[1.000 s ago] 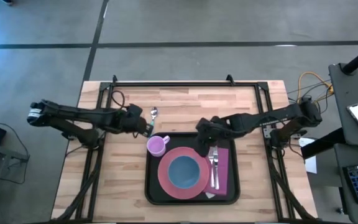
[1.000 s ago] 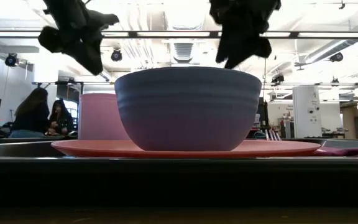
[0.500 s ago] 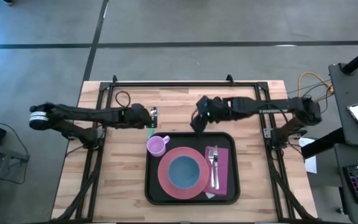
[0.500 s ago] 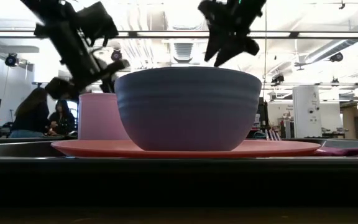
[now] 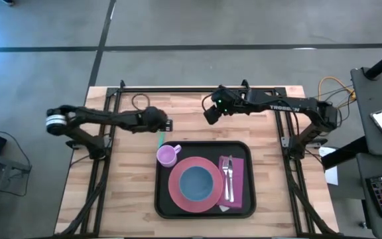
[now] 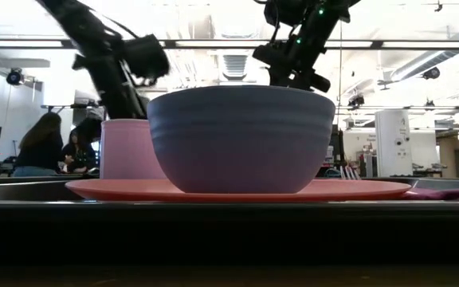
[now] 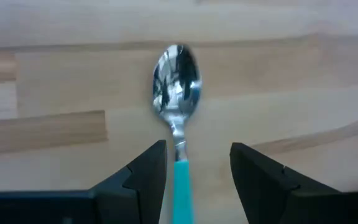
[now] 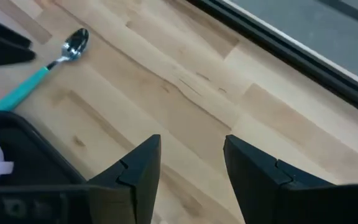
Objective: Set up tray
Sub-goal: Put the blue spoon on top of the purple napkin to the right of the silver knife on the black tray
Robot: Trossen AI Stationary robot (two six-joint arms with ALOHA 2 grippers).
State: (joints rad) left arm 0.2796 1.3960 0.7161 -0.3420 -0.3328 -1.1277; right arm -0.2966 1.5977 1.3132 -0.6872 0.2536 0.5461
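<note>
The black tray [image 5: 241, 149] lies at the table's near middle. It holds a pink plate [image 5: 176, 192] with a blue bowl [image 5: 196, 182], a pink cup [image 5: 167, 155], and a fork [image 5: 228, 176] on a pink napkin. A teal-handled spoon [image 7: 178, 81] lies flat on the wood just beyond the tray's far left corner. My left gripper [image 7: 194, 149] hovers open over it, a finger on either side of the handle [image 7: 182, 186] and apart from it. My right gripper [image 8: 188, 155] is open over bare wood near the far edge, holding nothing.
Black frame rails [image 5: 197, 89] run along the table's far edge and down both sides. Bare wood [image 5: 125, 192] lies left and right of the tray. In the low view, people [image 6: 42, 143] sit in the room beyond the table.
My right gripper has drawn back from over the fork on the tray toward the table's far edge. My left gripper has shifted from beside the pink cup a little toward the far edge and right, and the spoon's teal handle now shows on the wood.
</note>
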